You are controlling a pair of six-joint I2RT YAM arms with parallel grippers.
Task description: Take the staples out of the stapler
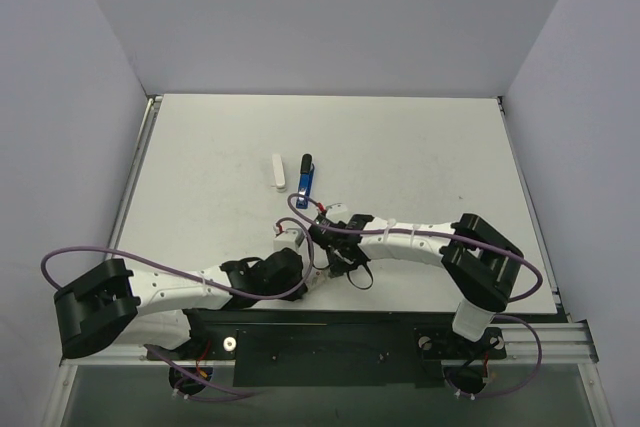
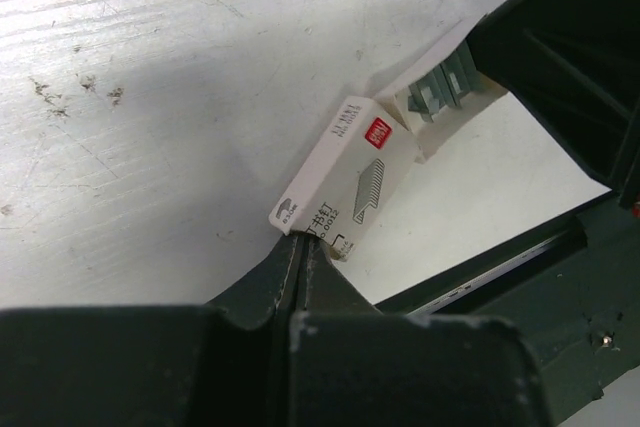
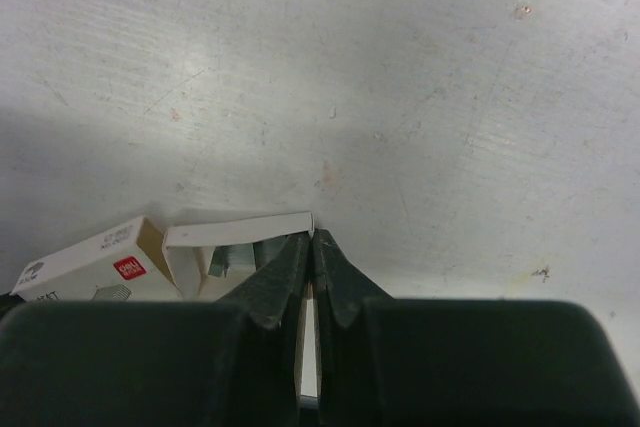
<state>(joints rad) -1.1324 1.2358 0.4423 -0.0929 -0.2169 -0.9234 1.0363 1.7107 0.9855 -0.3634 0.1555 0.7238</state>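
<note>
I'm watching my left gripper (image 2: 300, 247) pinching the near corner of a small white box (image 2: 345, 172), fingers almost together. My right gripper (image 3: 312, 242) is squeezing shut on the box's slid-out tray (image 3: 240, 229). The stapler (image 1: 306, 179) is lying on the table (image 1: 420, 157) beyond both grippers, with a white object lying just to its left.
</note>
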